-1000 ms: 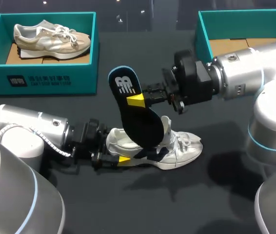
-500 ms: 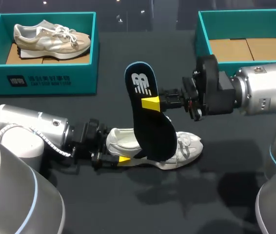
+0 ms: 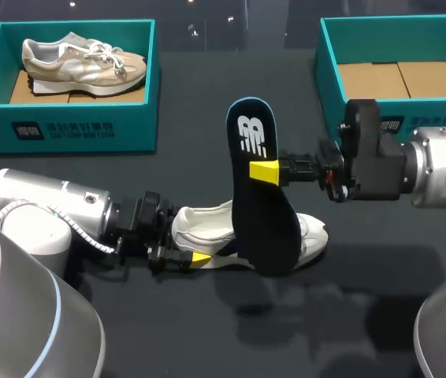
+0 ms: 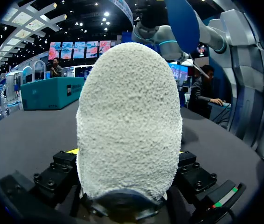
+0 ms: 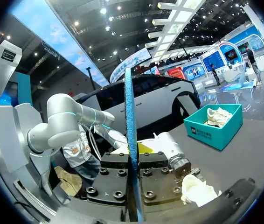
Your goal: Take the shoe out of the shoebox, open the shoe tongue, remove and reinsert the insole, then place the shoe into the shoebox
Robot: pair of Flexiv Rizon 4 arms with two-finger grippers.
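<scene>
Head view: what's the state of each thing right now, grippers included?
insole: out of the shoe, held upright over it.
white shoe: on the table, insole out, heel gripped.
right gripper: shut on the insole.
left gripper: shut on the white shoe's heel.
left shoebox: open, beige shoe inside.
right shoebox: open, no shoe visible inside.

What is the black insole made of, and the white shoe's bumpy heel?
The insole looks like thin foam with a matte black cloth top; its edge shows blue. The white shoe, at its heel, looks like nubbly, fleecy textile, maybe rough suede; I cannot tell which.
</scene>
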